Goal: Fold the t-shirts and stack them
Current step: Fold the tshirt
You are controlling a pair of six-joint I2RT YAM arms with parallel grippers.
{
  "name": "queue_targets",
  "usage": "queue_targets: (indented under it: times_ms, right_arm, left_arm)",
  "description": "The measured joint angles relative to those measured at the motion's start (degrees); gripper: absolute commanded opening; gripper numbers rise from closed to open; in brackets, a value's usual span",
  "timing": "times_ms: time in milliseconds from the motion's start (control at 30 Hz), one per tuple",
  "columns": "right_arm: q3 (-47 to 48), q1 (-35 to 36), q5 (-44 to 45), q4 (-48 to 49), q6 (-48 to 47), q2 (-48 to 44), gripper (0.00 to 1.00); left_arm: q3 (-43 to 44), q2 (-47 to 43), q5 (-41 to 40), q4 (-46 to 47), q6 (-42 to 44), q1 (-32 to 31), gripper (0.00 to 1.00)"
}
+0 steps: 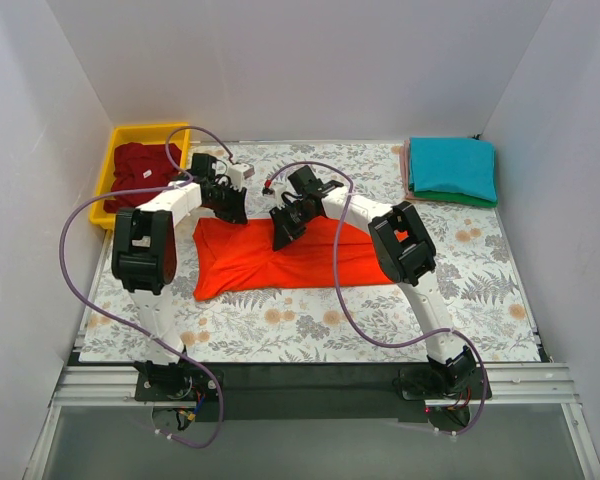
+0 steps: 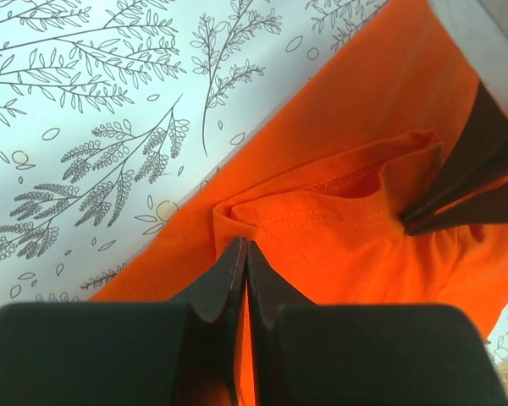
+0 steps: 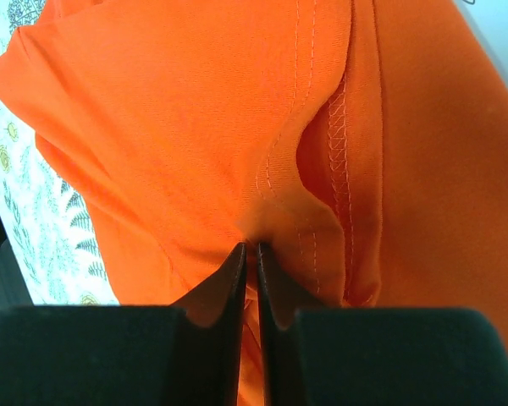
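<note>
Both the left fingers (image 2: 223,289) and right fingers (image 3: 223,289) were closed tight, only the right fingers pinching a thin fold of the orange-red t-shirt (image 1: 248,266). Such a shallow grip could slip and leave the fold crooked.

You see four t-shirts: one orange-red t-shirt (image 1: 300,262) at frame centre, one maroon t-shirt (image 1: 140,172) upper left, one teal t-shirt (image 1: 452,165) and one green t-shirt (image 1: 460,199) upper right. You have one yellow bin (image 1: 150,130), one floral table cloth (image 1: 280,325), and two grippers, the left gripper (image 1: 232,211) and the right gripper (image 1: 283,236).
</note>
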Motion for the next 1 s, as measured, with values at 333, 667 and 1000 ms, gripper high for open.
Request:
queue_targets:
  times_ms: [333,667,1000]
  right_arm:
    - [0.0,0.0,0.02,0.02,0.17,0.0,0.16]
    - [0.0,0.0,0.02,0.02,0.44,0.0,0.16]
    - [-0.02,0.0,0.02,0.02,0.66,0.0,0.16]
  left_arm:
    - [-3.87,-6.14,-0.42,1.22,1.73,0.02,0.35]
    - [-3.87,-5.62,-3.87,2.56,2.32,-1.33,0.45]
    - [-3.45,-2.71,-6.29,2.99,2.16,-2.54,0.2]
